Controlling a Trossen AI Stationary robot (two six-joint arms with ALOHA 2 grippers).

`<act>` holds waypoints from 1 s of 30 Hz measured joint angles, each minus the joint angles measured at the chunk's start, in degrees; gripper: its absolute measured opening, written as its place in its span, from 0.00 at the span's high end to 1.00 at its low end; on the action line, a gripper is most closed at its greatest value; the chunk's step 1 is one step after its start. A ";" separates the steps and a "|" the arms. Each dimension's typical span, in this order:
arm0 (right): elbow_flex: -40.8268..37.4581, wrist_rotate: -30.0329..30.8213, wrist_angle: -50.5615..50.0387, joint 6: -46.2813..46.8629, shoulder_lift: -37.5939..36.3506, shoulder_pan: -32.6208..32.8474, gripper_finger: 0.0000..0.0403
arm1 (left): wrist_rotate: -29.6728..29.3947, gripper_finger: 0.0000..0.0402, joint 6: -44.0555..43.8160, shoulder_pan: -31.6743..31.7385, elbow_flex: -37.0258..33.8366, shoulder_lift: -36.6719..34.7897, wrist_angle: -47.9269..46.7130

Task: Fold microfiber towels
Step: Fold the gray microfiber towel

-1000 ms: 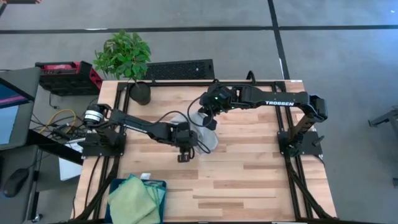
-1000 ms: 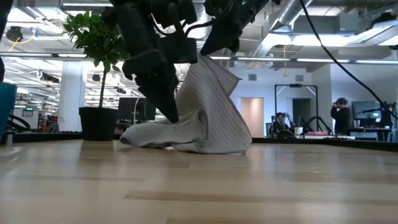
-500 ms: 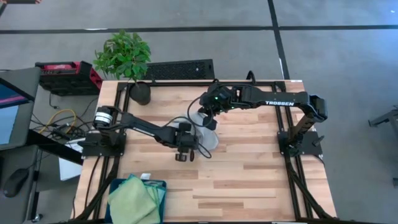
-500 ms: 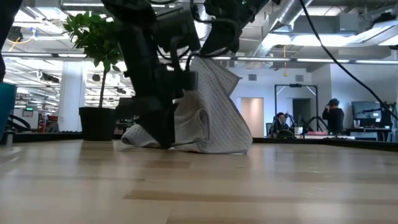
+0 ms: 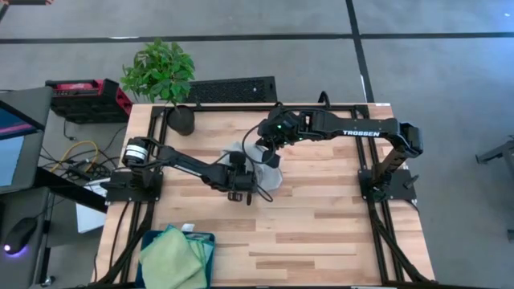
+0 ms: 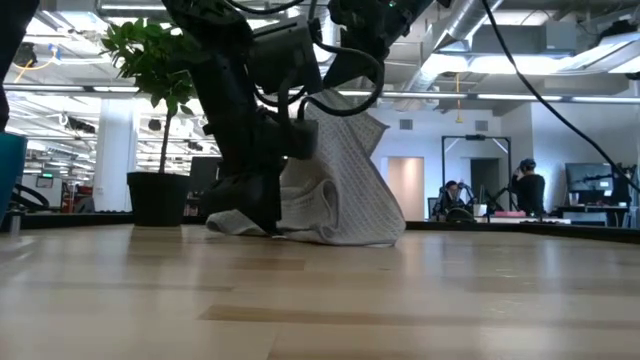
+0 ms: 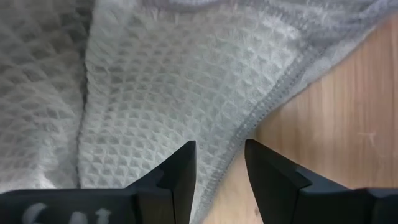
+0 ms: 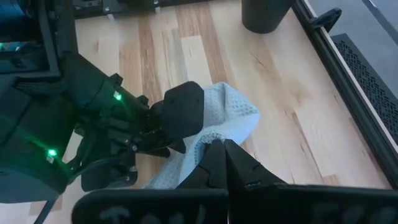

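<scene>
At the time of inspection my left gripper point(image 7: 217, 171) stood low over the table point(image 5: 321, 217), its fingers parted by a narrow gap and holding nothing. In the left wrist view the stitched hem of the pale grey towel point(image 7: 174, 93) ran diagonally from the lower middle of the frame to the upper right, and it passed directly into the gap between my fingertips; cloth lay to the left of that line, bare wood to the right. I judged that the coming pinch depended on this alignment: the hem already ran into the gap between the fingers and on ahead of them. In the high view the left gripper point(image 5: 238, 183) sat at centre frame, at the lower left edge of the towel point(image 5: 269, 175). Farther on, up and to the right, my right gripper point(image 5: 269, 152) was closed on a raised part of the same towel, holding it as a peak in the low view point(image 6: 340, 170). The left gripper was the nearer to the free hem. Remaining towels sat in the bin point(image 5: 173, 257) at lower left.
</scene>
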 joint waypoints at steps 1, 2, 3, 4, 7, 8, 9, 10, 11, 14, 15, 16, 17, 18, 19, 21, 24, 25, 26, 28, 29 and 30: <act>0.00 0.00 0.02 0.00 0.00 0.00 0.99 | -0.01 0.67 -0.02 0.02 -0.04 0.00 -0.28; 0.00 0.00 0.02 -0.02 0.00 0.00 0.99 | -0.02 0.68 -0.02 0.10 -0.04 0.00 -0.22; 0.00 0.00 0.04 -0.01 0.00 0.00 0.99 | -0.02 0.68 -0.02 0.13 -0.04 0.00 0.03; 0.00 0.00 0.08 0.00 0.00 0.00 0.99 | -0.04 0.69 -0.02 0.13 -0.04 0.00 0.03; 0.00 0.00 0.09 -0.02 0.00 0.00 0.99 | 0.67 0.77 0.31 0.52 -0.04 0.00 -0.15; 0.00 0.00 0.09 0.00 0.00 0.00 0.99 | 1.85 0.81 0.65 0.70 -0.02 0.00 -0.50; 0.00 0.00 0.09 0.00 0.00 0.00 0.99 | 3.05 0.86 0.77 0.94 -0.02 0.00 -1.07; 0.00 0.00 0.03 -0.02 0.00 0.00 0.99 | 4.07 0.91 0.77 1.13 -0.02 0.00 -1.59; 0.00 0.00 -0.07 -0.02 0.00 0.00 0.99 | 5.00 0.95 0.65 1.34 -0.02 0.00 -1.97; 0.00 0.00 -0.15 -0.04 0.00 -0.37 0.99 | 6.45 0.98 -1.61 1.90 -0.02 0.00 -3.31; 0.00 0.01 -0.15 -0.03 0.00 -0.40 0.99 | 6.80 0.98 -2.31 1.96 -0.02 0.00 -4.01; 0.00 0.02 -0.15 -0.09 0.00 -0.60 0.99 | 7.27 0.99 -2.49 2.08 -0.02 0.00 -4.66; 0.00 0.00 -0.15 -0.09 0.00 -0.77 0.99 | 7.79 1.00 -2.60 2.12 0.13 -0.01 -5.10; 0.00 0.01 -0.16 -0.02 0.00 -0.87 0.99 | 8.32 1.00 -2.62 2.12 0.15 -0.04 -5.48; 0.00 0.02 -0.15 0.00 0.00 -1.08 0.99 | 8.60 1.00 -2.53 2.12 0.17 -0.06 -5.65; 0.00 0.02 -0.15 0.02 0.00 -1.24 0.99 | 9.10 1.00 -2.14 2.26 0.17 -0.11 -5.71; 0.02 0.02 -0.15 0.07 0.00 -1.60 0.99 | 8.15 1.00 -2.65 2.23 0.17 -0.11 -5.74; 0.02 0.04 -0.15 0.07 0.00 -1.60 0.99 | 7.79 1.00 -2.77 2.23 0.17 -0.11 -5.94; 0.02 0.04 -0.15 0.07 0.00 -1.60 0.99 | 7.65 1.00 -2.70 2.21 0.15 -0.11 -5.95; 0.02 0.04 -0.12 0.07 0.00 -1.57 0.99 | 7.64 0.99 -2.85 2.21 0.15 -0.11 -5.92; 0.02 0.03 -0.11 0.07 0.00 -1.57 0.99 | 7.60 0.99 -3.00 2.21 0.15 -0.11 -5.92; 0.02 0.04 -0.11 0.07 0.00 -1.57 0.99 | 7.48 0.99 -3.03 2.21 0.15 -0.11 -5.92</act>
